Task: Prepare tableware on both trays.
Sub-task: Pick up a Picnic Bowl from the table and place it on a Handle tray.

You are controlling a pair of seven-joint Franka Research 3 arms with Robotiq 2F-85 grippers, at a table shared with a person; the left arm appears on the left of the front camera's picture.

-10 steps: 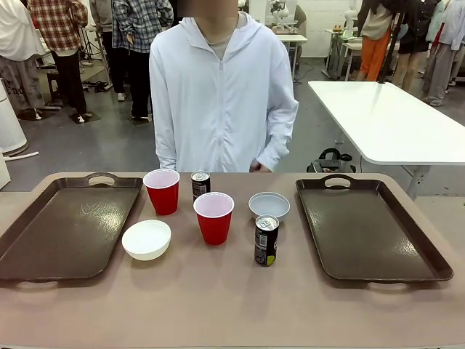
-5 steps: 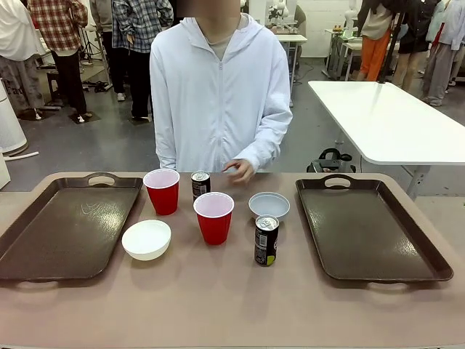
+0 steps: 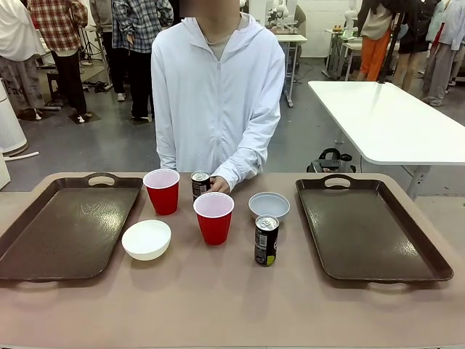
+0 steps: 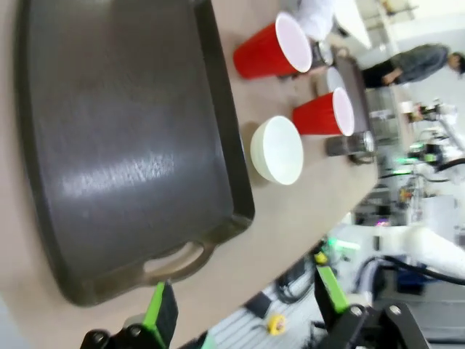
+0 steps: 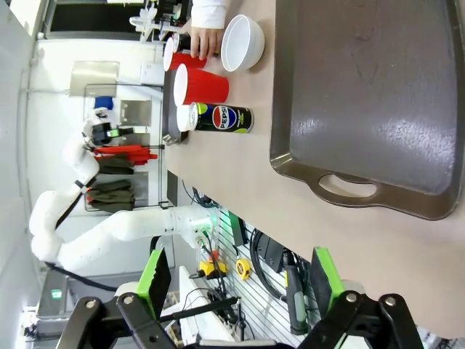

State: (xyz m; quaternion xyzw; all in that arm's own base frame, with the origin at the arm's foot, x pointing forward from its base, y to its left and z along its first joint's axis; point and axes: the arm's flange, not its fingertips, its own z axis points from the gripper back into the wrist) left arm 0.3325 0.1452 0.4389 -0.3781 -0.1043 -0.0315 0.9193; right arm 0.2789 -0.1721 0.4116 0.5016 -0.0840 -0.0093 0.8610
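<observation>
Since the earlier frame the person's hand point(image 3: 219, 185) has been coming forward from the body and is now lying against the far can point(image 3: 200, 184). Whether it is gripping that can cannot be told.

Writing: the near can point(image 3: 266, 241) is showing the Pepsi globe and the word "pepsi" on its dark side in the right wrist view. The far can's print is too small to read.

Tableware: all six pieces are standing upright on the desk point(image 3: 218, 305), in the middle strip between the trays.
- The far red cup point(image 3: 162, 190) and far can are standing side by side nearest the far edge.
- The near red cup point(image 3: 213, 217), white inside, is standing just in front of the far can.
- The white bowl point(image 3: 146, 239) is sitting just beside the left tray point(image 3: 65, 225).
- The grey-blue bowl point(image 3: 269, 205) is sitting behind the near can.

Both dark brown trays are lying flat, the left tray by the left edge and the right tray point(image 3: 367, 229) by the right edge.

Claws: the left claw point(image 4: 243, 305) and right claw point(image 5: 240, 280) are hanging spread wide, holding and touching nothing.
</observation>
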